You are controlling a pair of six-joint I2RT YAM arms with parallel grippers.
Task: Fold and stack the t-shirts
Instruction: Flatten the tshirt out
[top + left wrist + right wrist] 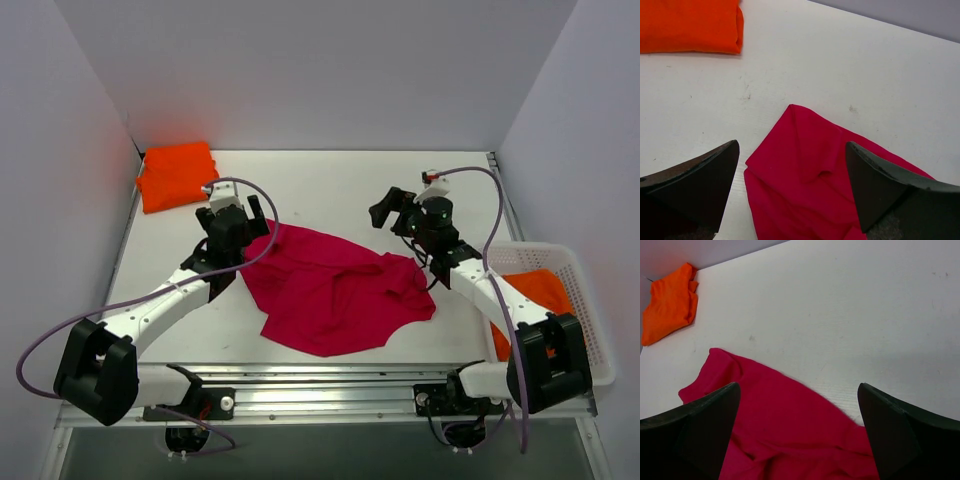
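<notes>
Bright, even overhead light; table (330, 185) has only soft, faint shadows under arms (165, 297), no glare. Orange t-shirt (177, 175) tints the wall (118, 135) corner reddish. Wrist cams: fingers (692, 192) dark & soft, crimson t-shirt (805, 175) sharp.

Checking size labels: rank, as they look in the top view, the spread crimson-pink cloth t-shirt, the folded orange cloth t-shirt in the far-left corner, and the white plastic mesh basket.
1. Crimson-pink cloth t-shirt, narrowly.
2. White plastic mesh basket, partly hidden, so nearly tied.
3. Folded orange cloth t-shirt, clearly smallest.
</notes>
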